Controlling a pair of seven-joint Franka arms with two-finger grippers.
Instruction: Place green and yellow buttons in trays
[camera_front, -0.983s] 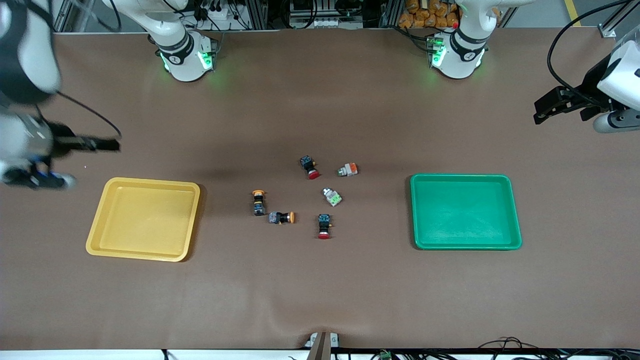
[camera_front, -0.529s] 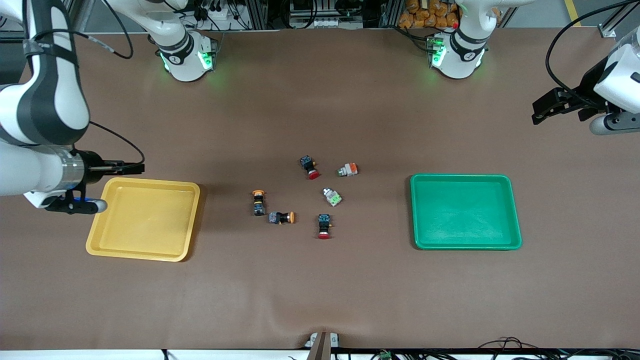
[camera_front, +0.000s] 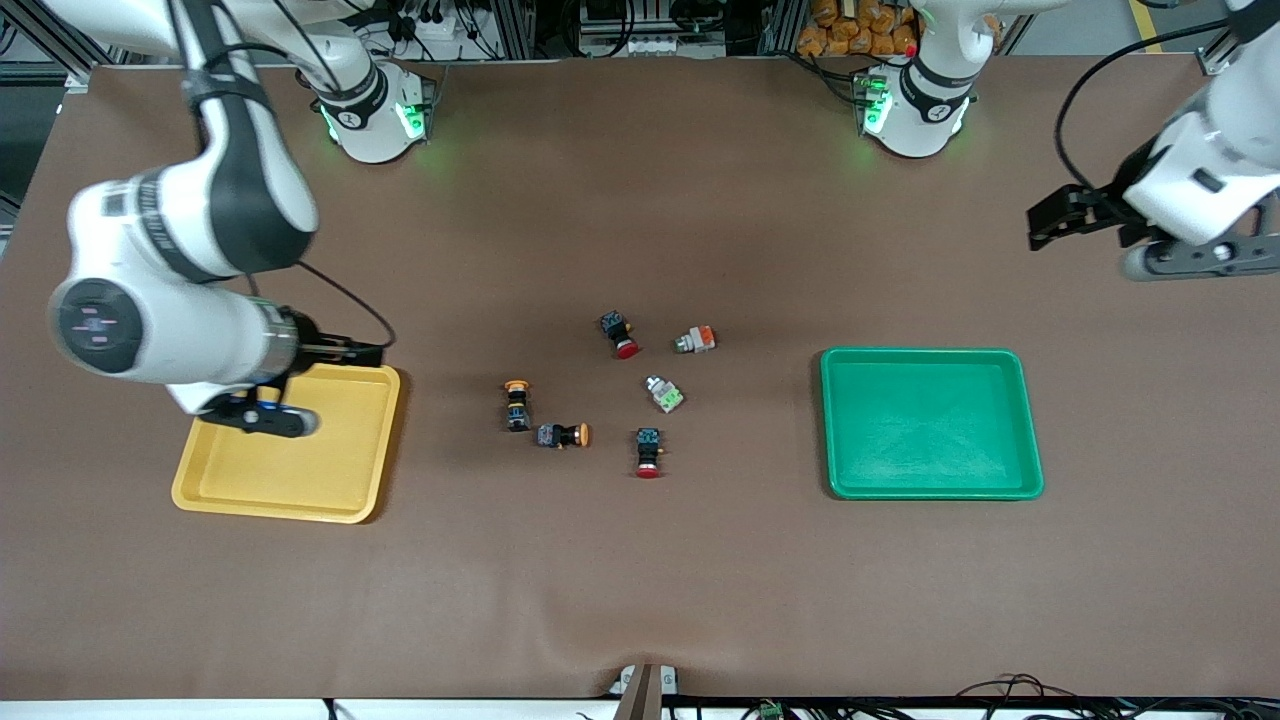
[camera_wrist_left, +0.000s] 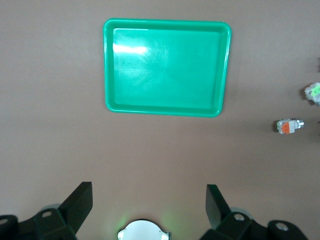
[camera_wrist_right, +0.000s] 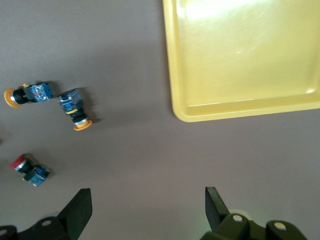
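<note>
Both pincers are up in the air with fingers spread wide and nothing between them. The right gripper (camera_front: 365, 352) hangs over the corner of the yellow tray (camera_front: 330, 480) nearest the table's middle, a shallow, glossy plastic rectangle with rounded corners and a raised rim that lies empty beneath it. Out ahead of its black fingertips (camera_wrist_right: 80, 202), toward the middle of the brown, matte table cover (camera_front: 640, 580), lie two black-bodied buttons with round orange-yellow caps (camera_front: 517, 403) (camera_front: 563, 435), both on their sides, close together at a right angle. Past them, toward the left arm's end, lie two black buttons with red caps (camera_front: 621, 334) (camera_front: 648, 452), one farther from the front camera and one nearer. Between those, a little farther on, sit two small whitish buttons, one with a light-green block (camera_front: 664, 393), one with an orange block (camera_front: 695, 340). The left gripper (camera_front: 1045, 220) hovers over bare cover at its own end of the table, well apart from everything; the green tray (camera_front: 850, 480), the same smooth rimmed shape, lies empty on the table below and ahead of it, between it and the cluster of buttons.
</note>
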